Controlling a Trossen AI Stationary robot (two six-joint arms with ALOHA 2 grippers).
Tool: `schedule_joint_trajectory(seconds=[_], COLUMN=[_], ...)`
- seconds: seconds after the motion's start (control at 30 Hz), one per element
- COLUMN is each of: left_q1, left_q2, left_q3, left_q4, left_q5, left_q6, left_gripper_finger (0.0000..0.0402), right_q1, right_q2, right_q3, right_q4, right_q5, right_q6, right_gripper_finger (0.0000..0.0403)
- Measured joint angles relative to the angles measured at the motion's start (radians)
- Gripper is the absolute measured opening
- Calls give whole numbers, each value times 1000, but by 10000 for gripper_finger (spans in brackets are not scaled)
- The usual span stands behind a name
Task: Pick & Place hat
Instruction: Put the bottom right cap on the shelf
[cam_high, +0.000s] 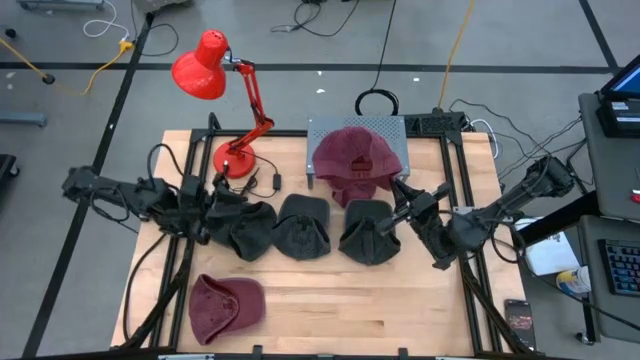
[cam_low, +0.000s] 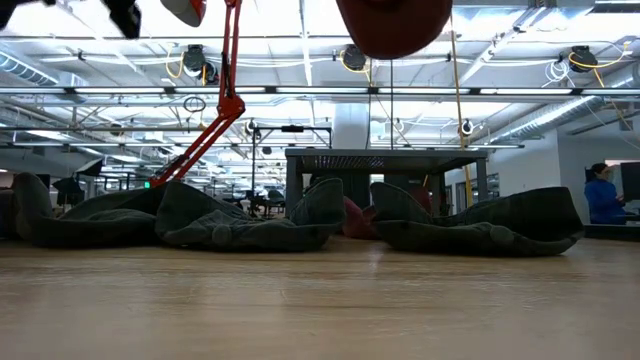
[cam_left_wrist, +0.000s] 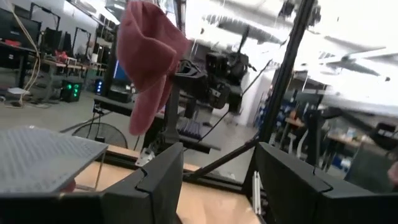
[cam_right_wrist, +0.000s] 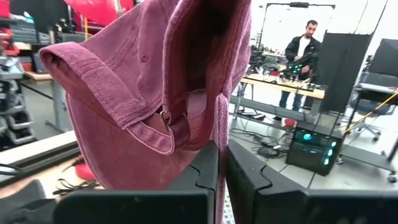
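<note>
The right gripper (cam_high: 400, 192) holds a dark red cloth cap (cam_high: 356, 160) up in the air. Its two dark fingers (cam_right_wrist: 205, 168) are pinched tight on the cap's cloth, and the cap hangs down from them, floppy and folded. From above, the cap is over the grey metal stand with little holes (cam_high: 325, 132) at the back of the light wooden table (cam_high: 400, 310). From the pictures I cannot tell if the cap touches the stand yet, but in the low view it hangs high above the table. So the picking up part looks done, and the putting down part is not done. The gripper must bring the cap down and let go. The left gripper (cam_high: 212, 212) is moving above the left part of the table, and its fingers (cam_left_wrist: 158, 180) are spread apart with nothing between them. Three dark grey cloth caps (cam_high: 300, 230) lie in a row in the middle of the table. One more dark red cloth cap (cam_high: 226, 305) lies flat near the front left corner. Those may need moving too. A red desk lamp (cam_high: 220, 85) stands at the back left.
</note>
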Motion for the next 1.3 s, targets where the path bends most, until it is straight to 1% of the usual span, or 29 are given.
schedule_joint_trajectory(seconds=[0.1, 0.27, 0.47, 0.57, 0.67, 0.77, 0.93, 1.03, 1.17, 1.3], left_q1=[-35, -100, -163, -185, -197, -201, -191, -172, -140, -109], left_q2=[137, 343, 559, 652, 744, 824, 941, 995, 1048, 1072], left_q3=[95, 243, 404, 479, 552, 617, 719, 777, 834, 854], left_q4=[0, -2, 0, 9, 9, 11, 16, 14, 16, 16], left_q5=[-56, -195, -408, -489, -546, -565, -644, -673, -669, -586], left_q6=[40, 82, 91, 111, 119, 117, 108, 109, 108, 103], left_gripper_finger=[207, 207, 207, 207, 207, 207, 207, 207, 207, 207], right_q1=[22, 55, 97, 116, 129, 135, 141, 146, 158, 167], right_q2=[0, 0, 0, 0, 0, 0, 0, 0, 0, 0], right_q3=[0, 0, 0, 0, 0, 0, 0, 0, 0, 0], right_q4=[79, 176, 211, 229, 232, 232, 246, 246, 246, 246], right_q5=[2, 2, 2, 2, 1, -5, -80, -80, -79, -80], right_q6=[-58, -97, -109, -102, -86, -84, -82, -82, -82, -82], right_gripper_finger=[8, 8, 8, 8, 8, 8, 8, 8, 8, 8])
